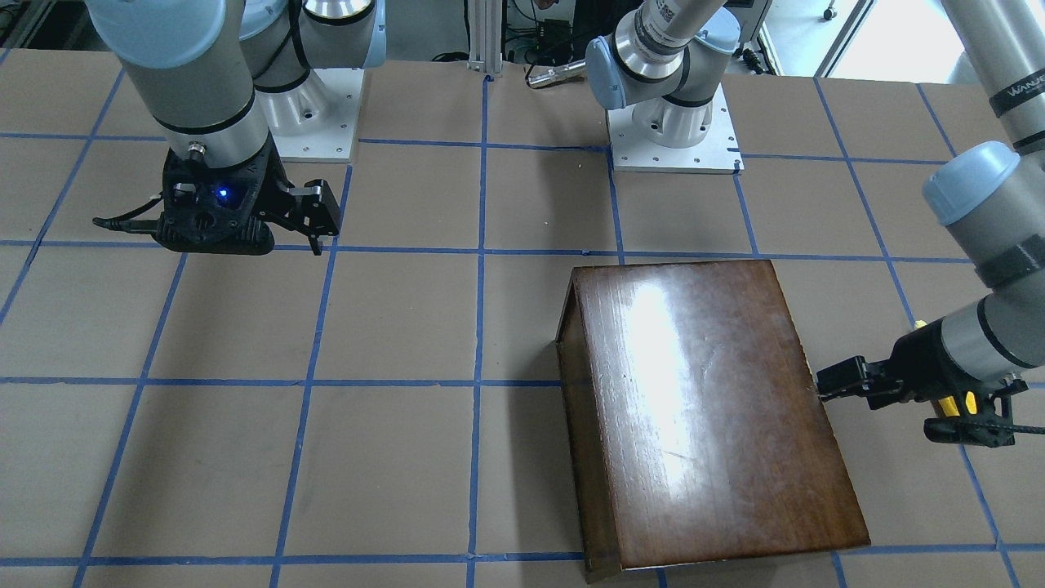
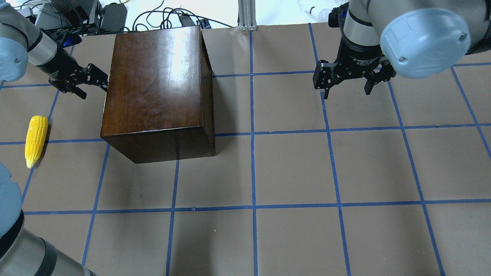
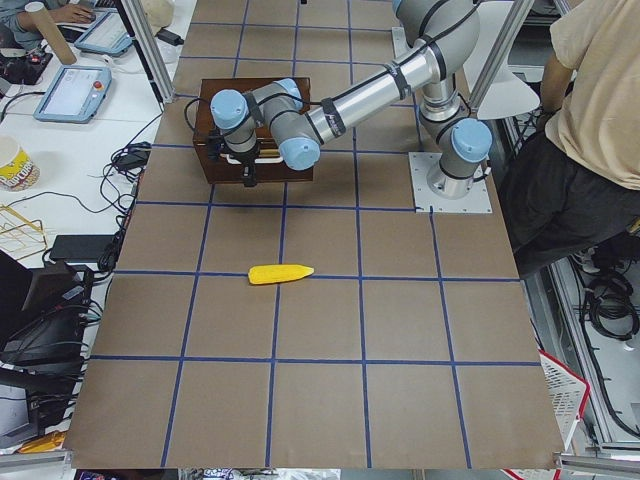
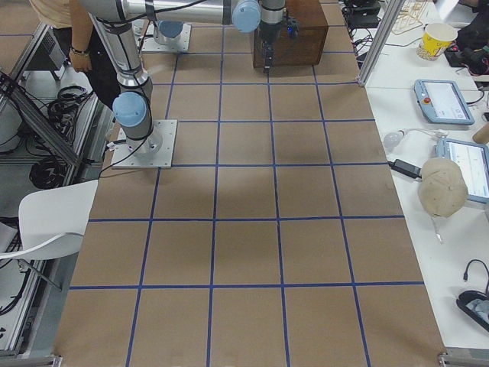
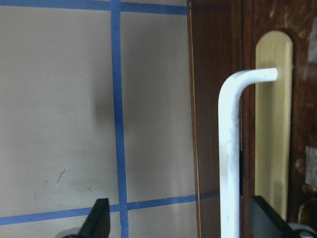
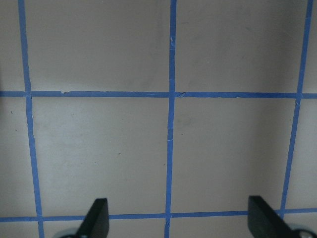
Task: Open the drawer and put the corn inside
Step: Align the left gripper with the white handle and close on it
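The dark-brown cabinet [image 2: 157, 88] stands on the table, and its drawer is shut. In the left wrist view the worn drawer front [image 5: 302, 124] carries a white bar handle [image 5: 230, 158]. My left gripper [image 2: 90, 81] is open at the cabinet's left side. The handle stands between its fingers [image 5: 265, 220], close to the right one and not gripped. The yellow corn [image 2: 36, 140] lies on the table to the left of the cabinet, apart from both grippers. My right gripper [image 2: 347, 82] is open and empty above the table, far to the right.
The table [image 2: 291, 172] is brown paper with a blue tape grid. The arm bases [image 1: 673, 135] stand at the robot's side. Cables and equipment [image 2: 111, 15] lie beyond the far edge. A person [image 3: 600, 120] stands by the robot in the left view.
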Motion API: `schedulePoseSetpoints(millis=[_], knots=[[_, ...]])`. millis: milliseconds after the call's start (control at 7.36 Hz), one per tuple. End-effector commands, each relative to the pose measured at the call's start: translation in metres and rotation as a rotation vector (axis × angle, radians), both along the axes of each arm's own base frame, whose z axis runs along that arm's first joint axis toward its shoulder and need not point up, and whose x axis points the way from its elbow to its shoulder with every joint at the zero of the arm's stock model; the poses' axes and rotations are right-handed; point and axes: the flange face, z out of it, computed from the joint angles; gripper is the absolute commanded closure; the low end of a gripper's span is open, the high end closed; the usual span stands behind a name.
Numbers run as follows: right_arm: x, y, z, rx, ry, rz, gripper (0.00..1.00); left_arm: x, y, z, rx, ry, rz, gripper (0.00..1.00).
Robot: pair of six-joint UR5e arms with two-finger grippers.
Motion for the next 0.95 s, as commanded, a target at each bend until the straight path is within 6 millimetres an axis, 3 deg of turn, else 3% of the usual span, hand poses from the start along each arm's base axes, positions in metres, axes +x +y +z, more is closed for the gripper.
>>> schedulePoseSetpoints(millis=[0, 816], knots=[[0.0, -0.0001, 0.0001, -0.001, 0.0, 0.0, 0.0, 0.0004, -0.0002, -0.0031, 0.005, 0.002, 0.0, 0.0], [0.0002, -0.0001, 0.0001, -0.001, -0.002, 0.0, 0.0, 0.0074, 0.0027, -0.0127, 0.02, 0.011, 0.01, 0.0]])
